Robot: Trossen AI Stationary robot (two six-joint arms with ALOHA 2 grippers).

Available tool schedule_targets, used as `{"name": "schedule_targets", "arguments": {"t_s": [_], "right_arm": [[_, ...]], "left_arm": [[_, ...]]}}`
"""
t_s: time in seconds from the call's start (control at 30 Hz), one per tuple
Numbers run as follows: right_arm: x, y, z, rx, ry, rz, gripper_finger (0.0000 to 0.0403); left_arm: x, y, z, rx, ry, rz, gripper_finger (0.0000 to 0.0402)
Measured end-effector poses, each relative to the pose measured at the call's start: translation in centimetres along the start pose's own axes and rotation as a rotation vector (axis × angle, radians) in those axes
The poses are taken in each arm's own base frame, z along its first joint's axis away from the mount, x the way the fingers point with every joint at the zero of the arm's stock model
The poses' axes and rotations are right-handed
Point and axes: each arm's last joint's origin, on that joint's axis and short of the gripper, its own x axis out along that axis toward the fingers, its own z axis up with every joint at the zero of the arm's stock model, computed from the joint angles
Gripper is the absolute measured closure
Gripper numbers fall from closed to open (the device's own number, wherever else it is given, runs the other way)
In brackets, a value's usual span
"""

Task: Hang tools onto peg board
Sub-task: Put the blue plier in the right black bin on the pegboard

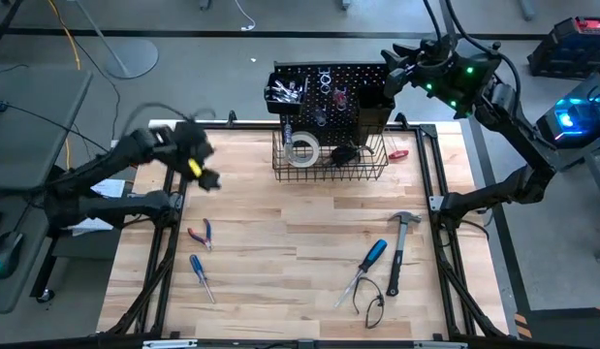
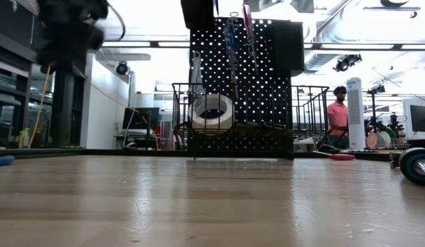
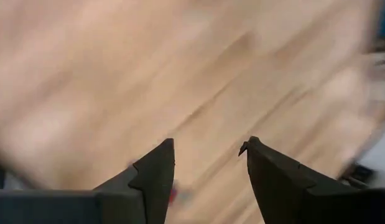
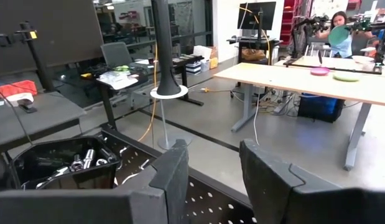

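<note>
The black peg board [image 1: 329,92] stands upright at the table's far edge, with a bin of silver wrenches [image 4: 61,165] and a wire basket [image 1: 329,165] that holds the white tape roll [image 1: 301,148]. Red-handled pliers [image 1: 201,233] and a blue screwdriver [image 1: 201,276] lie flat at the near left. Another blue-handled screwdriver [image 1: 373,256] and the hammer [image 1: 399,247] lie at the near right. My left gripper [image 3: 211,149] hangs open above the left part of the table [image 1: 207,176], pointing down, with nothing between its fingers. My right gripper [image 4: 214,155] is open and level, high by the board's top right corner [image 1: 392,68].
A red-handled tool [image 1: 399,153] lies just right of the basket, and a black looped tool [image 1: 374,301] lies near the front edge. Bare wood [image 1: 280,242] fills the table's middle. A person [image 2: 338,113] stands in the room beyond.
</note>
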Motion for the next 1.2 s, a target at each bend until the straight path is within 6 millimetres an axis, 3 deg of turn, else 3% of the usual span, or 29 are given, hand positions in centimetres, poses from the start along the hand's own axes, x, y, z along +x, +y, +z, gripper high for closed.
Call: {"name": "schedule_targets", "arguments": {"t_s": [0.23, 0.57, 0.83, 1.2], "right_arm": [[0.0, 0.0, 0.0, -0.001, 0.0, 0.002, 0.0266], [0.0, -0.1, 0.0, -0.026, 0.0, -0.002, 0.0266], [0.0, -0.1, 0.0, -0.042, 0.001, -0.002, 0.0266], [0.0, -0.1, 0.0, -0.042, 0.002, -0.002, 0.0266]], "left_arm": [[6.5, 1.2, -4.7, -0.291, 0.163, 0.14, 0.022], [9.1, -1.2, -6.9, -0.419, 0.1, 0.276, 0.022], [12.6, -2.6, -9.7, -0.474, 0.122, 0.494, 0.022], [17.3, -3.4, -9.8, -0.542, 0.116, 0.624, 0.022]]}}
